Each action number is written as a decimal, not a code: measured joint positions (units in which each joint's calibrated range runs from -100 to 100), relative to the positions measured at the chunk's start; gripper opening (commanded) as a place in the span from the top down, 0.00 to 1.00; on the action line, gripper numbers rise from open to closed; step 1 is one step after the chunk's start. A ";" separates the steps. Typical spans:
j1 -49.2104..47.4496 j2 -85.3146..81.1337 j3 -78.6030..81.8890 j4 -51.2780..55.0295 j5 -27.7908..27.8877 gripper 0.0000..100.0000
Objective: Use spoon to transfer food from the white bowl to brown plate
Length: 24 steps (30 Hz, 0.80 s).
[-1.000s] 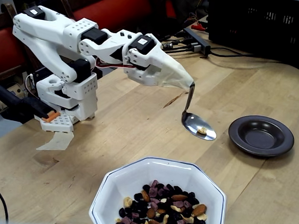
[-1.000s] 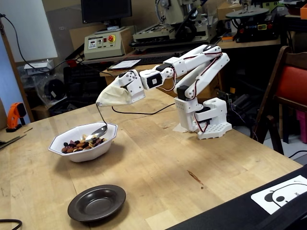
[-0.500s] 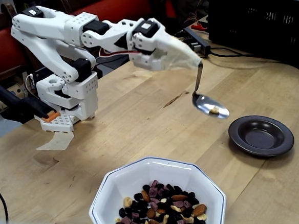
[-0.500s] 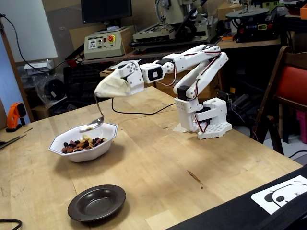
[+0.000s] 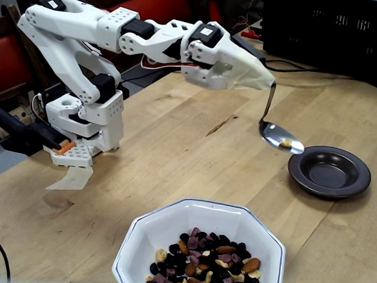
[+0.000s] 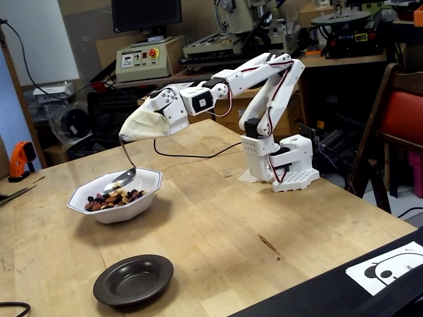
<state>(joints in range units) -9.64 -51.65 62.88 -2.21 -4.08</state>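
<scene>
The spoon, gripped in our pincer, carries one nut; we should keep it flat until above the brown plate, then tip slowly.

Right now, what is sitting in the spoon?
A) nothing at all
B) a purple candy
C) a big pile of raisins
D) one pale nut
D: in a fixed view the spoon, hanging in the air beside the brown plate, carries a single pale nut near its tip.
</scene>
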 measured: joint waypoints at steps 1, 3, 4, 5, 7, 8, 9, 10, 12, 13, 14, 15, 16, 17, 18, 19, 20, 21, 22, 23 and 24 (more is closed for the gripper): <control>-0.66 0.09 -0.17 0.00 0.00 0.96; -1.90 0.09 -0.25 0.00 -0.05 0.96; -2.55 0.09 -0.25 0.00 -0.05 0.96; -3.07 0.09 -0.25 0.00 -0.05 0.96; -3.94 0.09 -0.25 0.00 -0.05 0.96; -4.23 0.09 -0.25 0.00 -0.05 0.96; -4.60 0.09 -0.25 0.00 -0.05 0.96; -4.89 0.09 -0.25 0.00 0.00 0.96; -5.55 0.09 -0.25 0.00 0.00 0.96; -5.84 0.09 -0.25 0.00 0.00 0.96; -6.13 0.09 -0.25 0.00 0.00 0.96; -6.42 0.09 -0.25 0.00 0.00 0.96; -6.64 0.09 -0.25 0.00 0.00 0.96; -7.01 0.09 -0.25 0.00 0.00 0.96; -7.37 0.17 -0.25 0.00 0.00 0.96; -7.66 0.26 -0.25 0.00 0.00 0.96; -7.96 0.34 -0.25 0.00 0.00 0.96; -8.32 0.60 -0.25 0.00 0.00 0.96; -8.69 1.12 -0.25 0.00 0.00 0.96; -8.98 1.80 -0.25 0.00 0.00 0.96; -9.34 2.66 -0.25 0.00 0.00 0.96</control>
<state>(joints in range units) -18.98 -48.99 62.63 -2.21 -4.08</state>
